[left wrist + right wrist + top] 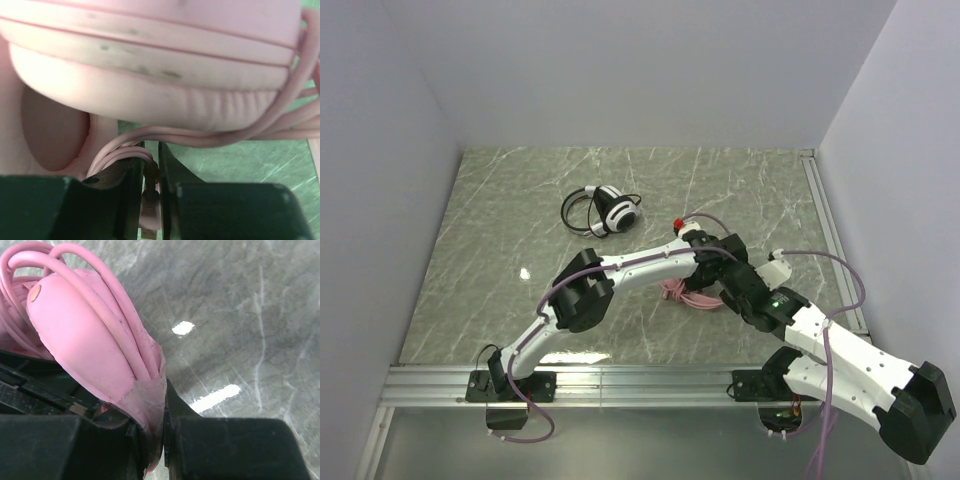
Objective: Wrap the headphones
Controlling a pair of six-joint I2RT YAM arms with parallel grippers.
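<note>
The pink headphones [688, 293] lie at the centre right of the table, mostly hidden under both grippers. In the left wrist view a pink ear cup [150, 75] fills the top, with pink cable loops [280, 120] under it. My left gripper [150, 170] is shut on the pink cable's plug end [150, 200]. My right gripper [157, 435] is shut on the pink headphones [90, 345], with cable [105, 305] wound over them. The black and white headphones [608, 211] lie at the back centre with their black cable looped round them, away from both grippers.
White walls close in the marble table [500, 260] on three sides. An aluminium rail [835, 240] runs along the right edge and another along the near edge [640, 380]. The left arm [582, 290] reaches diagonally across the table's middle.
</note>
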